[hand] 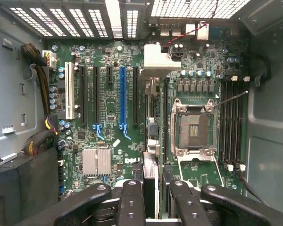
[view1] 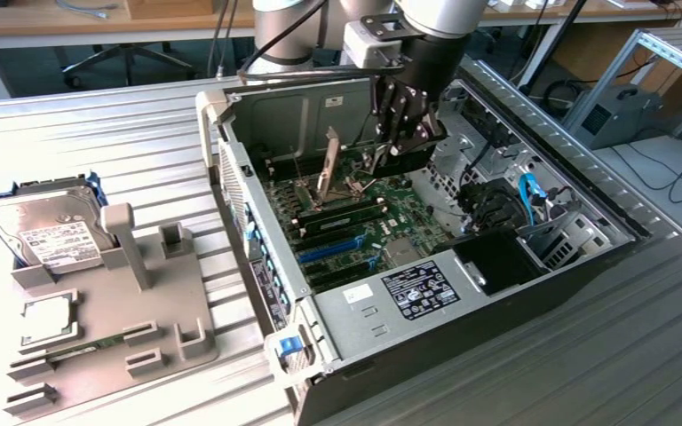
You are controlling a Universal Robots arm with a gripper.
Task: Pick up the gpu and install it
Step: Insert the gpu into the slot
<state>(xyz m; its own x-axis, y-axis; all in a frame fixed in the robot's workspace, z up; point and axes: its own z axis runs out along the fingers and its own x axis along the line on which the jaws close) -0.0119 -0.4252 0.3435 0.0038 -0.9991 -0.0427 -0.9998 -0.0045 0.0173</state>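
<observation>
One gpu [hand: 151, 122] between hand [hand: 151, 207] fingers

Arm [view1: 294, 27]: silver-grey cylindrical links, dark joint bands. Wrist: light grey box housing above black cylindrical body. Tool [view1: 407, 133]: black linkage fingers [hand: 132, 205], glossy, rounded bars with round pivot pins and screw heads.

Open computer case [view1: 317, 346] on slatted metal table [view1: 104, 142]; grey holder tray [view1: 187, 342] beside it, silver hard drive [view1: 43, 226] upright in tray.

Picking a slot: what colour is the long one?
Blue slot, clearest in the wrist view.
</observation>
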